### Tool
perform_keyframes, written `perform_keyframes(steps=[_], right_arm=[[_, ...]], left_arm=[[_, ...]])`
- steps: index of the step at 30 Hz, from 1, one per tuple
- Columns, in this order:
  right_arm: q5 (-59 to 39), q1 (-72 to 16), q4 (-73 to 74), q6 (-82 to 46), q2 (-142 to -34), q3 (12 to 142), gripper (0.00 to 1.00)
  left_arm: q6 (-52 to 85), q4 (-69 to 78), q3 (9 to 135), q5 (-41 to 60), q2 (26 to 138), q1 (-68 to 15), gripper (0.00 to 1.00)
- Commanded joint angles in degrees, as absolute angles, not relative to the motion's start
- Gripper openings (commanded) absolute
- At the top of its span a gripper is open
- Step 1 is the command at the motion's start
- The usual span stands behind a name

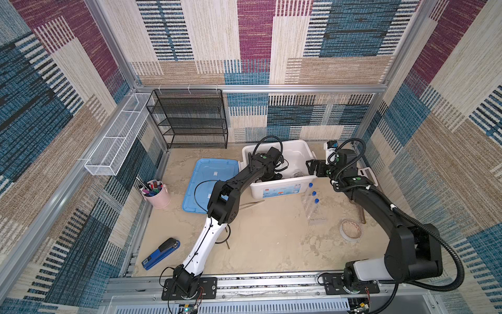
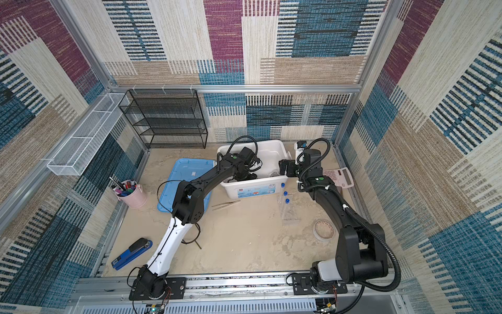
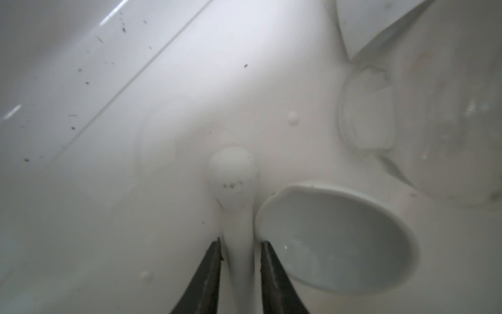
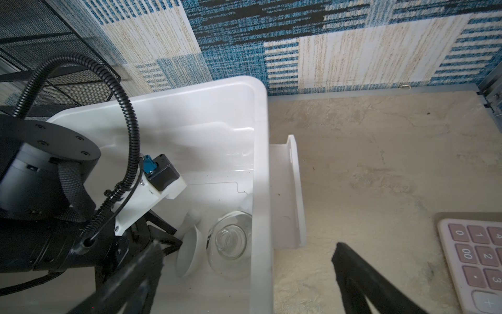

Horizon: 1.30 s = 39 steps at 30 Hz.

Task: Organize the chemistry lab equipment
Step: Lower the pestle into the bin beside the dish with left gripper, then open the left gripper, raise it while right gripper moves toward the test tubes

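The pestle (image 3: 233, 174) is laid on the floor of the bin (image 4: 262, 168) beside a dish (image 3: 334, 239) and the flask (image 4: 229, 239), seemingly so that lab pieces are gathered together. It is flanked by the left fingers (image 3: 207, 277); whether it is gripped cannot be told. The right fingers (image 4: 350, 271) are spread wide, empty.

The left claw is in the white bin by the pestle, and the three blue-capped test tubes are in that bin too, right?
No. The left claw is in the white bin by the pestle, but the three blue-capped test tubes lie outside it, in front of its wall, as both top views show.
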<state>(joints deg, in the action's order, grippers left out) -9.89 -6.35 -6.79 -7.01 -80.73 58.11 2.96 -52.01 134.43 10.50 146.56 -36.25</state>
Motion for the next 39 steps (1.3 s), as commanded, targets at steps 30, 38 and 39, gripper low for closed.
perform_keyframes(steps=[30,38,39], right_arm=[[-8.5,-6.3,-6.0,-6.7,-79.3,58.0,1.00],[-9.0,-6.3,-5.6,-6.3,-78.5,57.5,1.00],[-9.1,-6.3,-5.5,-6.2,-78.3,57.4,1.00]], left_arm=[[1.6,-51.6,133.7,8.8,140.0,-37.4,0.76],[2.1,-48.1,129.3,5.4,134.2,-37.6,0.90],[2.1,-47.3,128.5,5.2,133.0,-37.6,0.94]])
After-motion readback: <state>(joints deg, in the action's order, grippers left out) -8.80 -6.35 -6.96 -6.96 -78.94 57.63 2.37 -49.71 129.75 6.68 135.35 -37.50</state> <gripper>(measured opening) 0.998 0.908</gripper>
